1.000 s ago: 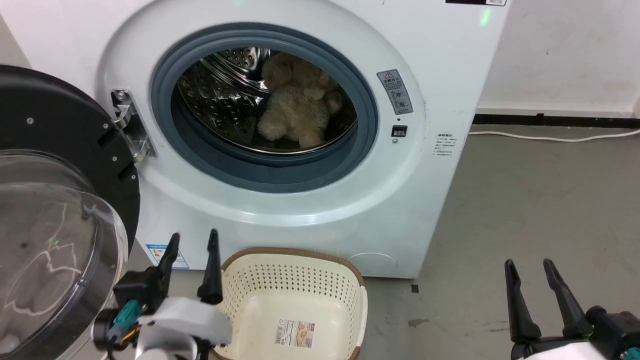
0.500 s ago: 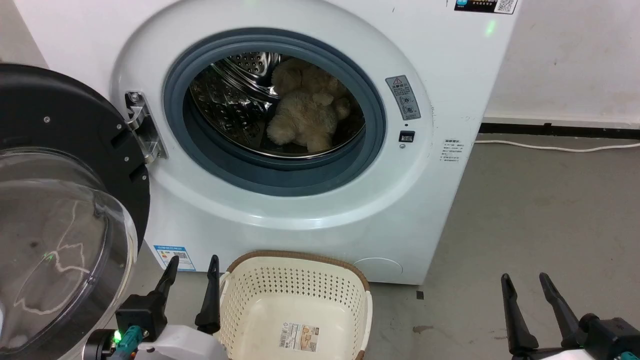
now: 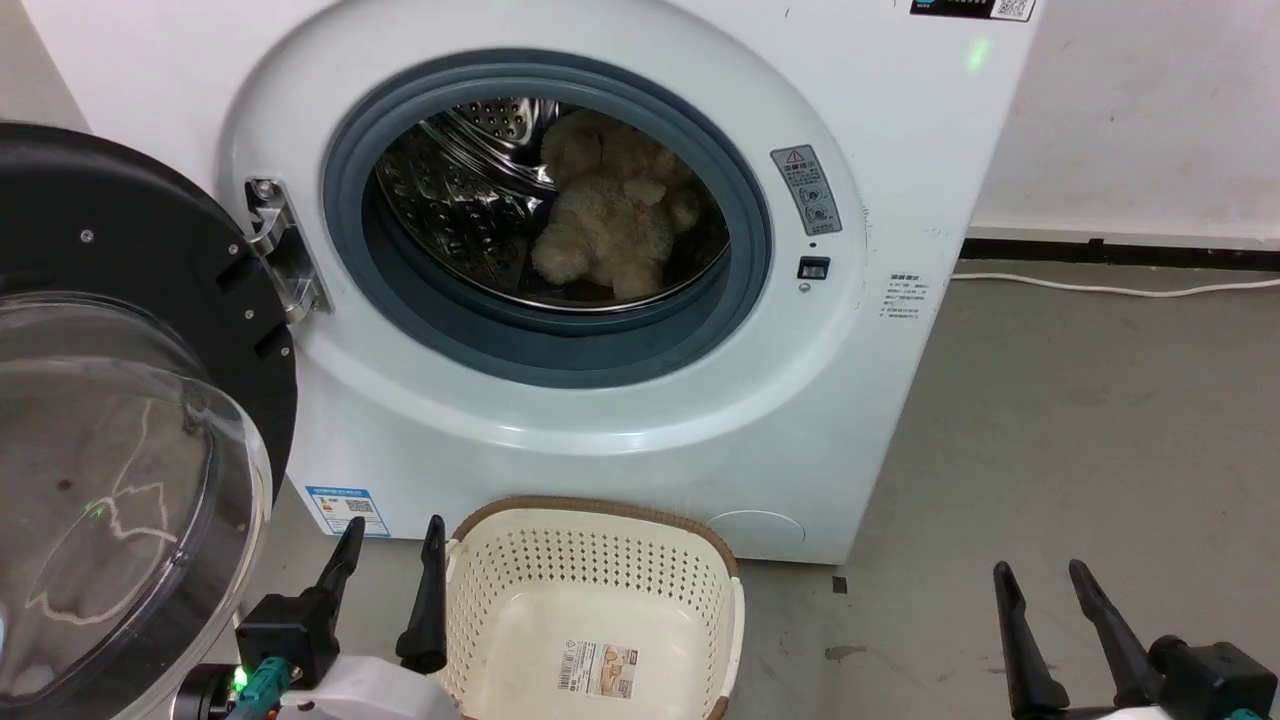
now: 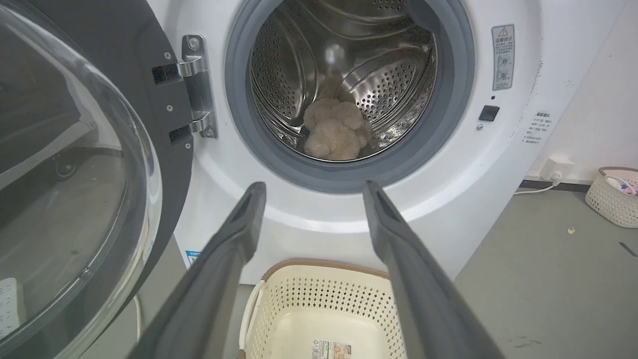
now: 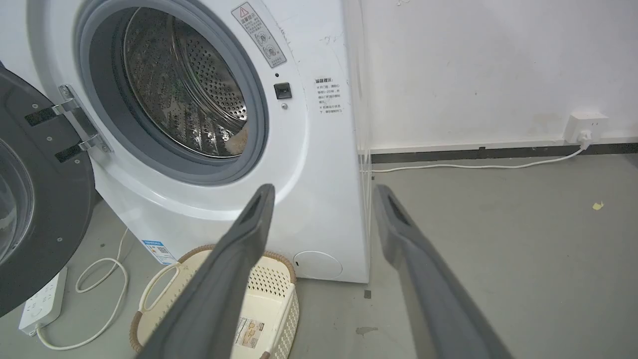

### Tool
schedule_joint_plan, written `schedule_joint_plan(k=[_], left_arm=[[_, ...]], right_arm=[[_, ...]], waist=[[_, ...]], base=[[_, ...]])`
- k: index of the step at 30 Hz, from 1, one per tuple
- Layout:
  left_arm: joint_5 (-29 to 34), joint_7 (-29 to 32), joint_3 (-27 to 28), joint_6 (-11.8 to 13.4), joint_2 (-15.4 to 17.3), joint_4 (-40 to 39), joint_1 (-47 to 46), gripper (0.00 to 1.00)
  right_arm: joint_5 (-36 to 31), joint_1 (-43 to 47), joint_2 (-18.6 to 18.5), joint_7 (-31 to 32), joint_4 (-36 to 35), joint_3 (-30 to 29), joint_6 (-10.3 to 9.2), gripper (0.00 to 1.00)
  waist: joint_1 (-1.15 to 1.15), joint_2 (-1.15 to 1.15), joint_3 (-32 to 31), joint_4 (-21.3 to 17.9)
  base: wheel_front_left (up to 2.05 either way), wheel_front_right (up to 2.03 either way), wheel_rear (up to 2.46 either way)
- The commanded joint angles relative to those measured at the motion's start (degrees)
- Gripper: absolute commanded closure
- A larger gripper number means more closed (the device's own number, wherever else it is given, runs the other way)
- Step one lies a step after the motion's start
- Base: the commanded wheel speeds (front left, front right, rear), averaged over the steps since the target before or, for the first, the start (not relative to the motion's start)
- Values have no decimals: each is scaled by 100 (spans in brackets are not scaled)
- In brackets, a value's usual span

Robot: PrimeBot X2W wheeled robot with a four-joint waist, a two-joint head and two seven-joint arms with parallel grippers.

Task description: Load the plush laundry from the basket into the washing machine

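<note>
The fluffy beige plush laundry (image 3: 610,225) lies inside the steel drum of the white washing machine (image 3: 600,420), whose black-framed door (image 3: 120,420) stands swung open at the left. From the left wrist the plush laundry (image 4: 335,132) shows low in the drum. The cream basket (image 3: 590,560) sits on the floor below the opening, holding nothing but its label sticker. My left gripper (image 3: 393,540) hovers open just left of the basket. At the lower right, over bare floor, my right gripper (image 3: 1040,585) is open too.
A white cable (image 3: 1110,290) runs along the grey floor by the wall at the right. A power strip (image 5: 42,304) with looped cord lies left of the basket. Another small basket (image 4: 615,197) stands far right by the wall.
Both grippers have sunk lower in the head view, which has itself shifted slightly. The plush toy stays in the drum and the basket has not moved.
</note>
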Motion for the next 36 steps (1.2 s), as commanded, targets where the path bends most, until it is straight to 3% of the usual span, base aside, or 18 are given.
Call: schedule_joint_plan(k=[1,9,10,36], left_arm=[[-40,-2,9,23,-2,-17,32,0],[-110,-71,32,17,32,76,-31,0],[-90,-51,21,-1,14,74,-7,100],[176,84,154,-53,-105,14,-28,100]], right_arm=[[27,29,-18,-7,14,5,5,0],[43,-2,-18,-34,47,39,5,0],[10,-2,0,-8,31,34,0,100],[-206,-139,-2,153,4,58,1,100]], waist=[[0,0,0,1],[0,0,-3,0],[0,0,-3,-1],[0,0,12,0]], base=[[0,0,0],[0,0,0],[0,0,0],[0,0,0]])
